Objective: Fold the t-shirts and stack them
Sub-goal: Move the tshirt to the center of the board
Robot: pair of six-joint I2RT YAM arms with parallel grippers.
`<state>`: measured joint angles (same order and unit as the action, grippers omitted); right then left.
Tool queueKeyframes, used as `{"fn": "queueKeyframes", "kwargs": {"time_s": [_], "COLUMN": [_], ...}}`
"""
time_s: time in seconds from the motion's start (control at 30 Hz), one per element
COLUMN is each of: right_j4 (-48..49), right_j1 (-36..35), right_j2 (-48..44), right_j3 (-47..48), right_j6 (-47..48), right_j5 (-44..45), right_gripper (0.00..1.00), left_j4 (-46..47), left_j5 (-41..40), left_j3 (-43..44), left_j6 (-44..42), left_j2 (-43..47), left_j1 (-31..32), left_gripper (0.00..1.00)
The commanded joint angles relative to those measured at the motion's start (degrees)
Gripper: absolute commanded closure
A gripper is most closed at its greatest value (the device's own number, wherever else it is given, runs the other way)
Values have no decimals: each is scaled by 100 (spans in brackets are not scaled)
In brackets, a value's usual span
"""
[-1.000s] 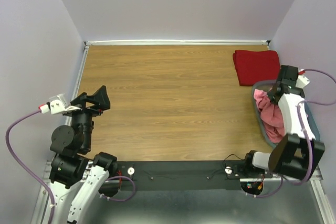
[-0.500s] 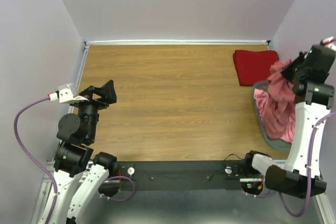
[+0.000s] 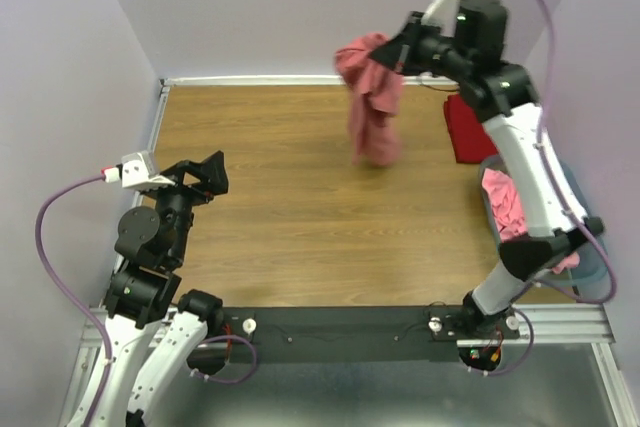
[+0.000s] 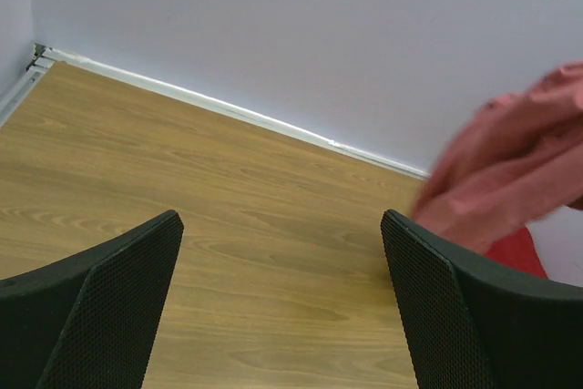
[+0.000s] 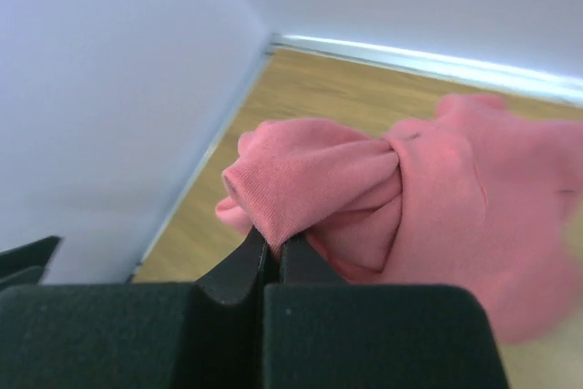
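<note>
— Now, how does the salmon-pink soft cloth t-shirt (image 3: 372,107) look?
— Bunched and rumpled, with a twisted fold clamped tight in the right pincer (image 5: 271,248). It hangs in the air left of the deep red folded t-shirt (image 3: 465,132), over the brown wooden counter (image 3: 270,187).
— Which way does it run?
— Long axis up and down: pinched end on top, loose end drooping toward the counter.
— And the left pincer (image 4: 282,234)?
— Spread wide, holding nothing, well left of the red t-shirt.
</note>
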<state>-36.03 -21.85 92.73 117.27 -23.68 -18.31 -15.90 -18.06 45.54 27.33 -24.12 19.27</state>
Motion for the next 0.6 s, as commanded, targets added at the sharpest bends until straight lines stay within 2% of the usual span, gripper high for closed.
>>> {"fn": "queueKeyframes", "kwargs": {"time_s": [0.0,0.1,0.17,0.2,0.27,0.3,0.33,0.4,0.43,0.5,0.53,0.57], "right_j4": [483,553,816,947,1159,1186,1177,1177,1143,1107,1081,1046], "right_j1": [-706,-848,-848,-848,-839,-830,-795,-672,-594,-338,-320,-320], "right_j2": [535,615,353,12,-236,-403,-448,-510,-571,-685,-782,-948], "right_j3": [1525,1300,450,-607,-1501,-2332,-2680,-3383,-3961,-4387,-4571,-4782], "right_j6": [171,258,338,303,276,303,216,101,-30,-259,-251,-68], "right_j5": [-463,-578,-184,61,894,1499,1758,2171,2547,2743,2927,3077], "right_gripper": [100,100,99,99,92,84,77,70,57,42,28,23], "left_j4": [-62,-115,-203,-238,-334,-430,-466,-502,-528,-633,-677,-791], "left_j5": [110,145,180,268,408,548,619,882,953,1111,1164,1217], "left_j3": [218,227,210,166,122,87,61,-1,-19,-54,-63,-89], "left_j6": [71,97,141,176,202,255,290,334,404,457,501,614], "left_j2": [4,-5,-66,-101,-294,-478,-567,-786,-996,-1208,-1418,-1516], "left_j1": [24,24,24,24,16,24,24,24,24,24,24,24], "left_gripper": [2,2,2,2,2,2,2,2,2,2,2,2]}}
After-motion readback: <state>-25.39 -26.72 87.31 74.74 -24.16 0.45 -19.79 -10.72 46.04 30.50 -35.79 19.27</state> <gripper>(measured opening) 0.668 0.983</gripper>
